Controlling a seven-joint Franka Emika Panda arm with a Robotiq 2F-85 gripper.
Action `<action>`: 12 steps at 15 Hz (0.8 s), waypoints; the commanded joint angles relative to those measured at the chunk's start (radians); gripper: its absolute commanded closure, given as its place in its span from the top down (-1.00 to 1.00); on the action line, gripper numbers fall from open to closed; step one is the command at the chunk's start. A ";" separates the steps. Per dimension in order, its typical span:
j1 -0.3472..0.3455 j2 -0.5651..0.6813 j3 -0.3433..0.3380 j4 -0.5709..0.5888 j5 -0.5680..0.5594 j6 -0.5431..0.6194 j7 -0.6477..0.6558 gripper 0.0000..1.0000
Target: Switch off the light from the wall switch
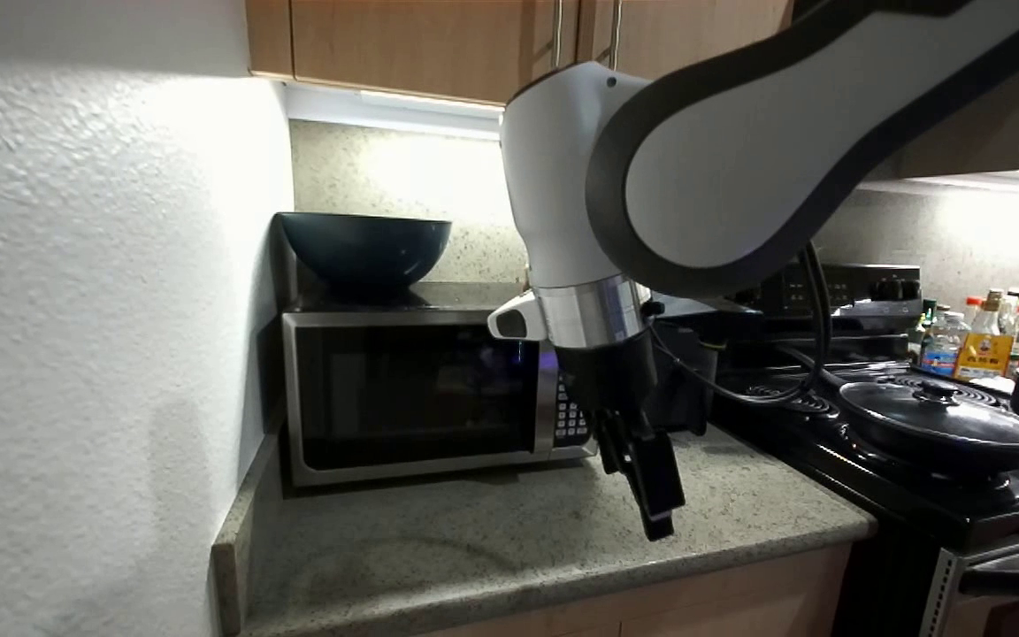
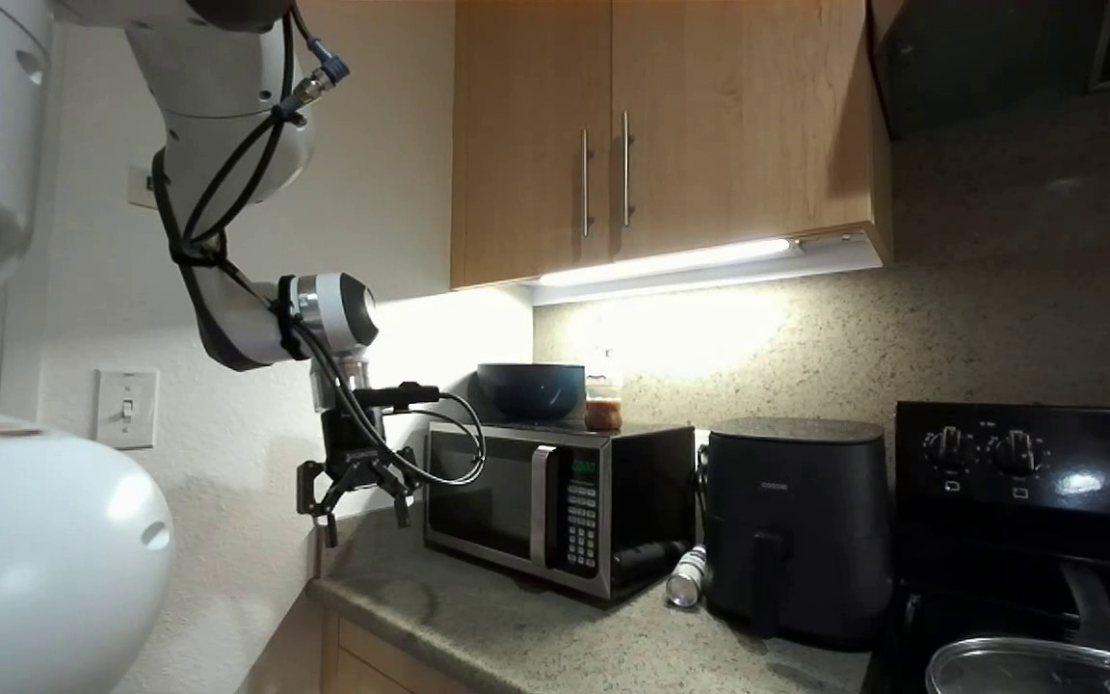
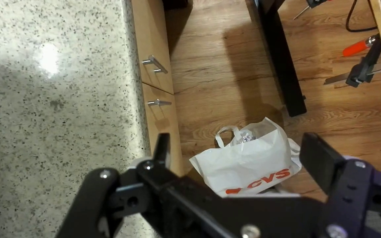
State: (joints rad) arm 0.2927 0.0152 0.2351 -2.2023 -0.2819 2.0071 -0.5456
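The wall switch (image 2: 127, 410) is a white plate with a small toggle on the white wall, left of the arm in an exterior view. Its toggle position is too small to tell. A light strip (image 2: 671, 262) under the cabinet is lit; its glow also shows in an exterior view (image 1: 430, 100). My gripper (image 2: 366, 520) points down, open and empty, to the right of the switch and apart from it. It also shows over the counter's front part in an exterior view (image 1: 640, 494). In the wrist view the gripper's (image 3: 240, 153) fingers are wide apart. The switch is out of the wrist view.
A microwave (image 2: 507, 492) with a dark bowl (image 2: 531, 390) on top stands on the counter (image 2: 478, 627). A black air fryer (image 2: 796, 520) and stove (image 1: 934, 495) are farther right. Another wall plate (image 2: 142, 188) is partly behind the arm. A white bag (image 3: 246, 162) lies on the floor.
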 commanded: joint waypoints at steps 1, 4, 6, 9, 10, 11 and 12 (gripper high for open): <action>-0.012 0.001 0.011 0.002 0.000 -0.002 -0.001 1.00; -0.007 0.016 0.022 0.002 0.092 0.155 -0.070 1.00; -0.003 0.037 0.036 0.023 0.144 0.257 -0.111 1.00; 0.001 0.053 0.063 0.041 0.225 0.395 -0.190 1.00; 0.003 0.055 0.075 0.043 0.264 0.435 -0.226 1.00; 0.005 0.057 0.088 0.042 0.304 0.481 -0.258 1.00; 0.004 0.066 0.095 0.041 0.329 0.535 -0.286 1.00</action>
State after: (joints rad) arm 0.2981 0.0651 0.3058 -2.1634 -0.0434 2.4267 -0.7249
